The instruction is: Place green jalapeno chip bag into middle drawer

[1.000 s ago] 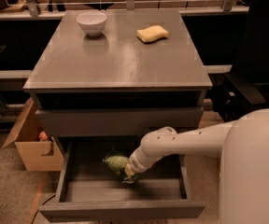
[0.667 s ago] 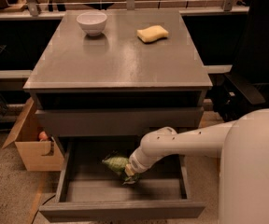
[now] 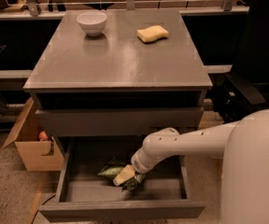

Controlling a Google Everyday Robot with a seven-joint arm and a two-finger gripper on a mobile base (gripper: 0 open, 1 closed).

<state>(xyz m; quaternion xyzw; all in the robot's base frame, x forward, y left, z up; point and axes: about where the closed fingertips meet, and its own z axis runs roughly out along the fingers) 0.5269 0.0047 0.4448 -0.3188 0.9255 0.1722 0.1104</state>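
Observation:
The green jalapeno chip bag (image 3: 110, 171) lies on the floor of the open middle drawer (image 3: 125, 209), left of centre. My gripper (image 3: 132, 181) reaches down into the drawer from the right on the white arm (image 3: 186, 143). It sits right at the bag's right end, touching or overlapping it. The wrist hides part of the bag.
The grey cabinet top (image 3: 116, 64) carries a white bowl (image 3: 91, 22) at the back left and a yellow sponge (image 3: 152, 33) at the back right. A closed drawer front (image 3: 120, 120) sits above the open one. A cardboard box (image 3: 34, 143) stands on the floor at the left.

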